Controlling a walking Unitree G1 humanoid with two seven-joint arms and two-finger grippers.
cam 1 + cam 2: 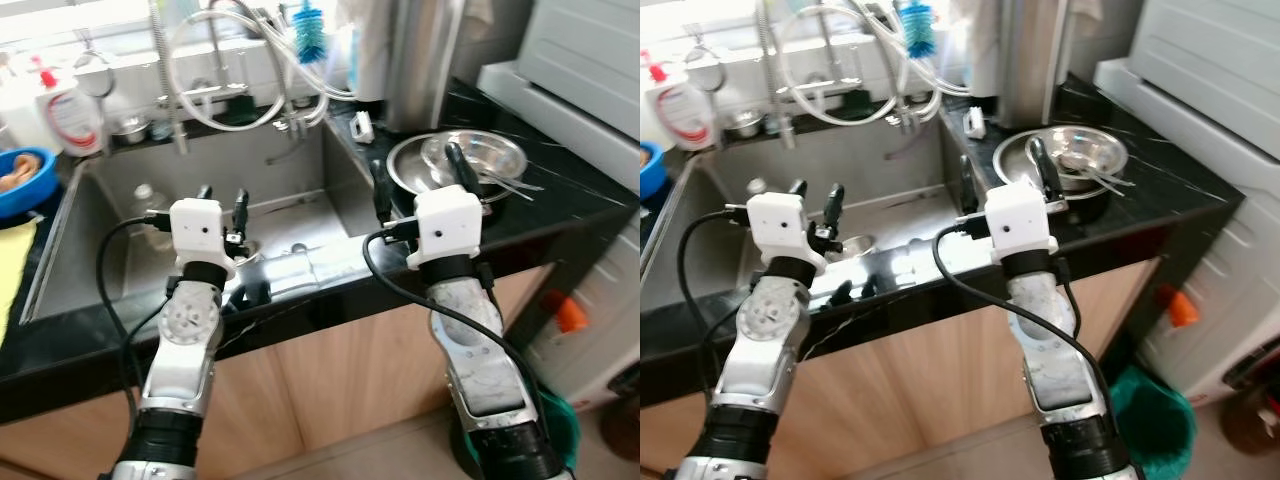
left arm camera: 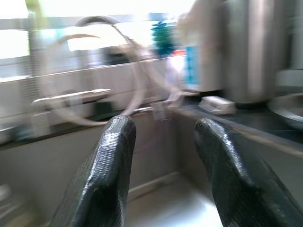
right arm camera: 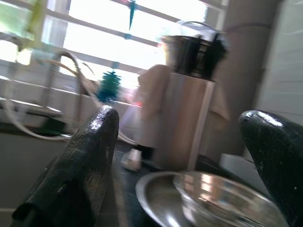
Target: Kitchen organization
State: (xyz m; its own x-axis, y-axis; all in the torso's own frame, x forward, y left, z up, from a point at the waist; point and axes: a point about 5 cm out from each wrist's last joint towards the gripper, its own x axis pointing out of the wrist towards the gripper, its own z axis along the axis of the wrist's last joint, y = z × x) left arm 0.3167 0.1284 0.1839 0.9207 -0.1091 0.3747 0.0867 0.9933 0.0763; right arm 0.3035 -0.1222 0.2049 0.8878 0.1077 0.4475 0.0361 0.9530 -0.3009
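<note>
While the right end effector [image 1: 412,180] hovers wide open and empty at the worktop [image 1: 560,215] edge, the steel bowls [image 1: 470,160] lie just ahead and nearer it than the left end effector [image 1: 222,205], narrowly open over the sink [image 1: 130,250], leaving room between.

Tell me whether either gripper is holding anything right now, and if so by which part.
Nothing is held. The left gripper hangs open over the sink, and the right gripper is open in front of the steel bowls.
</note>
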